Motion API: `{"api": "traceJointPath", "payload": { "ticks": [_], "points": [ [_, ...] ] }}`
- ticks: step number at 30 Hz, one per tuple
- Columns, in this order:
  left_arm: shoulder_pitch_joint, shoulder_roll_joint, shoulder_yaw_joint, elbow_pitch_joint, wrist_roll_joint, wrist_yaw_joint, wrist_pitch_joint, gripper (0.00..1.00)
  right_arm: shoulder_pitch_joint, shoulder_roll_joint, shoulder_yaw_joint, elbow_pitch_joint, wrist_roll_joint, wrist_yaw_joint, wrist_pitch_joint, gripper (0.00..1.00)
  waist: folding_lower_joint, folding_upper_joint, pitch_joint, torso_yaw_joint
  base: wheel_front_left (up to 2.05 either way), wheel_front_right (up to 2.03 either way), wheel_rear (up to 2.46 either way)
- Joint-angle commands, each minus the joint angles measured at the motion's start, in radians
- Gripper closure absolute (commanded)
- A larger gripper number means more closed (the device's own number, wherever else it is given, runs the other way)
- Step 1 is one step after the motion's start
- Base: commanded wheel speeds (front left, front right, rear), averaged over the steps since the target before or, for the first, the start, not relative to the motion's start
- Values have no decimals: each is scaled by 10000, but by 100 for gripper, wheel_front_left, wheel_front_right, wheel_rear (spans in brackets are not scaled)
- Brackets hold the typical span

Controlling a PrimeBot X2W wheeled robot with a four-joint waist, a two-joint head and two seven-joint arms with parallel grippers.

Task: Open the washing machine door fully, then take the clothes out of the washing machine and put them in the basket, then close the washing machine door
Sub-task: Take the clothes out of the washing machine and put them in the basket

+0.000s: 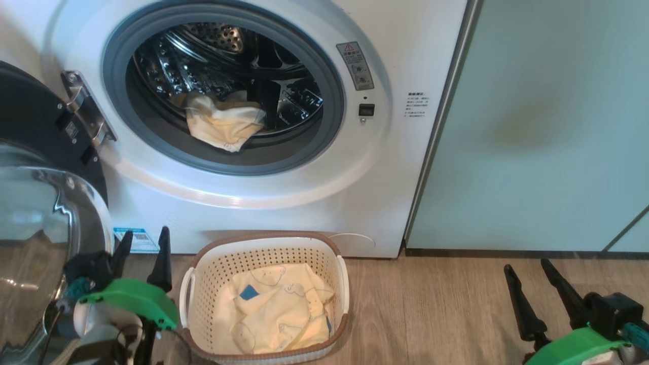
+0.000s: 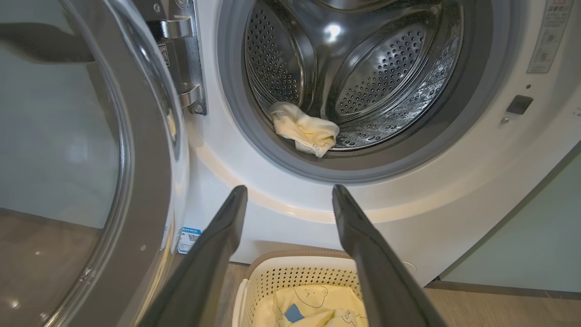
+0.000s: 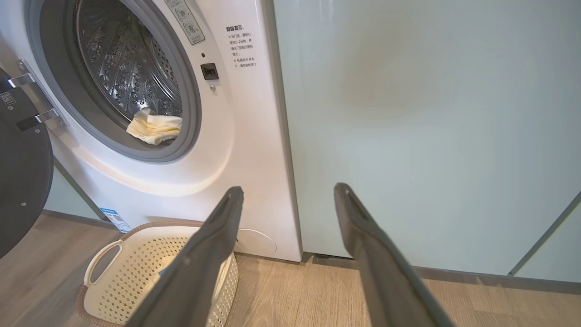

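The white washing machine (image 1: 284, 203) stands with its round door (image 1: 35, 203) swung wide to the left. One pale yellow piece of the clothes (image 1: 223, 124) lies at the front of the steel drum (image 2: 363, 68); the same piece of clothes (image 2: 305, 129) (image 3: 153, 127) is seen from both wrists. More pale yellow clothes (image 1: 276, 309) lie in the cream basket (image 1: 203, 284) on the floor before the machine. My left gripper (image 1: 145, 239) is open and empty, left of the basket by the door. My right gripper (image 1: 526, 267) is open and empty at the lower right, facing the cabinet.
A pale green cabinet (image 1: 537, 126) stands right of the machine. Wooden floor (image 1: 431, 304) stretches between the basket and my right gripper. The door's glass bowl (image 2: 54, 136) bulges close beside my left gripper (image 2: 289, 188).
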Motion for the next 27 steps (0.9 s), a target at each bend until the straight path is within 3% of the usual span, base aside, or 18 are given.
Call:
{"api": "traceJointPath", "payload": {
  "ticks": [1,27],
  "points": [
    [-232,193,460,-369,99,43,-93,0,-164,-69,127,-311,15,44,-97,0,1,-1,-22,19,0,0,0],
    [856,69,1111,-802,391,80,-93,0,53,25,-153,-499,-42,44,-97,0,1,-1,-373,249,0,0,0]
  ]
}}
